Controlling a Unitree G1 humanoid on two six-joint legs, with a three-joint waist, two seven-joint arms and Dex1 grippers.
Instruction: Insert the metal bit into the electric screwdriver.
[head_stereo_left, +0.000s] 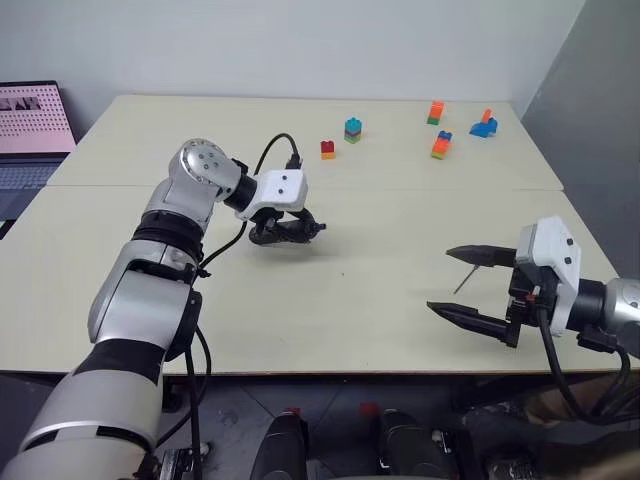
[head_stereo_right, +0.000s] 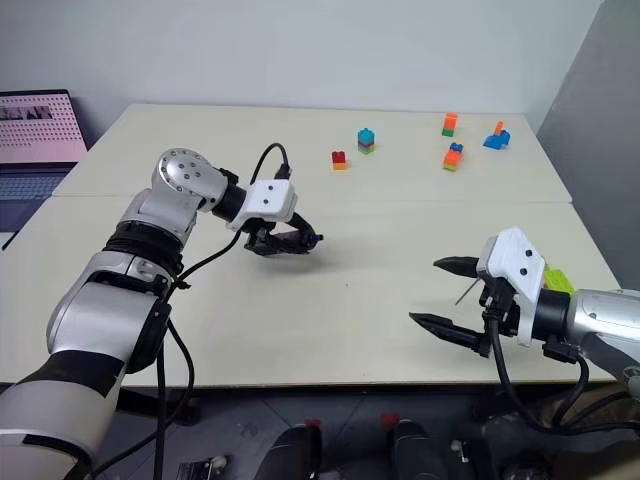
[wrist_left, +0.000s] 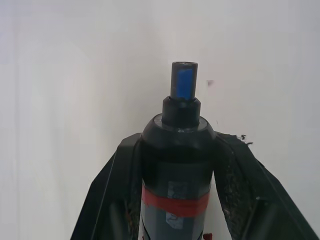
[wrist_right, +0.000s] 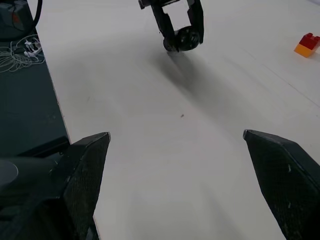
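The electric screwdriver (wrist_left: 176, 165) is clamped between the two black fingers (wrist_left: 107, 190) of the left gripper (head_stereo_left: 288, 229), just above the cream table (head_stereo_left: 350, 300) near its middle; in the left wrist view its dark body with a red band is seen end on, the tapered nose and hollow tip pointing away over the tabletop. The right gripper (head_stereo_left: 470, 285) is held over the table's near right part with its jaws spread wide and nothing between them. The metal bit (head_stereo_left: 464, 279) is seen as a thin grey rod lying on the table between the two spread fingers, well apart from the screwdriver. Coloured toy bricks (head_stereo_left: 353, 130) are scattered along the far side of the table, and a laptop (head_stereo_left: 30, 130) stands past the table's left edge.
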